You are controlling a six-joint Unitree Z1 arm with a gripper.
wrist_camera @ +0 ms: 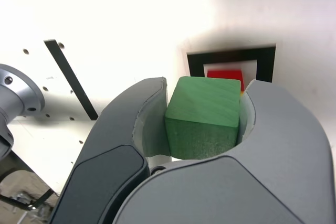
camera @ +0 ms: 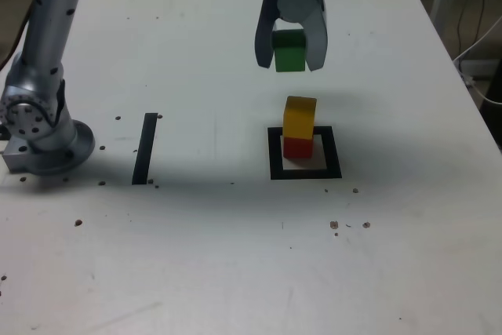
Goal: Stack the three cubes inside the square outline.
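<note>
Gripper [camera: 290, 51] clamped on green cube [wrist_camera: 203, 117], one curved finger on each side, cube in the air, farther up the exterior view than the square outline [camera: 335, 152]. Fingers smooth matte grey, hook-shaped, inner faces paler with a slightly ragged edge; dark grey rounded panel on one side. Green cube: flat faces, crisp edges, faint streaks like wood grain on the top face, front face darker.

Square outline: flat matte black band, straight edges, sharp corners, white centre. Inside it, red cube [camera: 298, 147] at the bottom, yellow cube [camera: 300, 118] on top of it, orange-yellow in this light. Both solid-coloured, plain-faced. In the wrist view, red shows past the green cube, within the outline, with a sliver of yellow beside a finger.

Black strip [camera: 145, 149], flat, straight, narrow: to the left of the outline in the exterior view, well apart from it. Arm base [camera: 53, 151], rounded silver-grey metal, farther left of the outline than the strip. White tabletop [camera: 196, 256] under the outline: smooth, soft glare and shadow, small dark round spots dotted around. Thin pale cable [camera: 480, 93] well to the right of the outline.
</note>
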